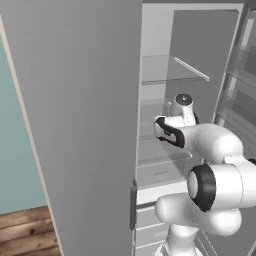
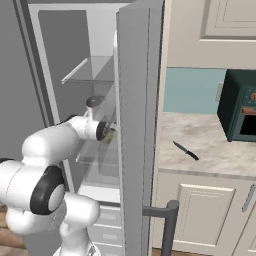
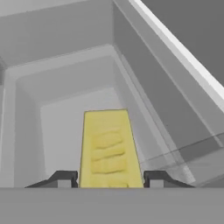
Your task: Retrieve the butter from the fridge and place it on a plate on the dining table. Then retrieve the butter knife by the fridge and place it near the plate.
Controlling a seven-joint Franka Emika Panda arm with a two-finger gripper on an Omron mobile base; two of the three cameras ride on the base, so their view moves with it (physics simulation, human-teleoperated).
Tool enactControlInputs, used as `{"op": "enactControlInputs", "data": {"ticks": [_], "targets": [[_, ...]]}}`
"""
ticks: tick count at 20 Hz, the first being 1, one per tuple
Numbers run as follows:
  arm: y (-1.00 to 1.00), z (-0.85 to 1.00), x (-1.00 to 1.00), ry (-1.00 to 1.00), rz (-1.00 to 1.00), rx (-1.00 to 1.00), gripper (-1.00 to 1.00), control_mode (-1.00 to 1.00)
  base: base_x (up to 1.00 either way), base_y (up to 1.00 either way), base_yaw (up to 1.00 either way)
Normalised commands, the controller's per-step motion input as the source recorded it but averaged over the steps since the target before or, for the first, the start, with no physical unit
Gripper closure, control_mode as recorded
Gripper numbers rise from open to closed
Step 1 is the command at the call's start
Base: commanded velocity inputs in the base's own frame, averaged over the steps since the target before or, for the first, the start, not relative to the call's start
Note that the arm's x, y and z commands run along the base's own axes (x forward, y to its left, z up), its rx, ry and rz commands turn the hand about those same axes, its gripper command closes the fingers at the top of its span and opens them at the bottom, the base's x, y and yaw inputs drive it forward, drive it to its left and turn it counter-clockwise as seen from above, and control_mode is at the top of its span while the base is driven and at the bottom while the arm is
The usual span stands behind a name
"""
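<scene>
The fridge (image 1: 75,100) stands open and my arm reaches into its right compartment. In the hand view the butter (image 3: 109,148), a pale-yellow stick, runs away from me over a grey shelf. My gripper (image 3: 110,179) is shut on its near end, with one dark fingertip (image 3: 65,178) against each long side. From the right base view a sliver of the butter (image 2: 109,135) shows at my hand, beside the door's edge. The butter knife (image 2: 186,150) lies on the counter right of the fridge. The plate and the dining table are out of view.
The open right fridge door (image 2: 137,125) stands close beside my arm, its handle (image 2: 167,220) jutting out low. A glass shelf (image 1: 170,70) hangs above my hand and drawers sit below. A dark green oven (image 2: 240,107) stands on the stone counter (image 2: 220,160).
</scene>
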Motion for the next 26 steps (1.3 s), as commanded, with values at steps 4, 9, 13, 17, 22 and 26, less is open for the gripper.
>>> {"op": "enactControlInputs", "data": {"ticks": [4,9,13,17,22,26], "targets": [[0.0,0.19,-0.92,0.02,0.0,0.05,1.0,-1.0,0.0,0.0,0.0],[0.12,0.27,-0.74,0.09,0.0,0.01,1.0,-1.0,0.0,0.0,0.0],[0.09,0.18,-0.4,0.19,0.0,0.0,1.0,-1.0,0.0,0.0,0.0],[0.12,0.08,-0.18,0.19,0.0,0.0,1.0,-1.0,0.0,0.0,0.0],[0.23,0.17,-0.6,0.17,0.0,0.0,1.0,-1.0,0.0,0.0,0.0],[0.22,0.17,-0.84,0.13,0.0,0.02,1.0,-1.0,0.0,0.0,0.0]]}}
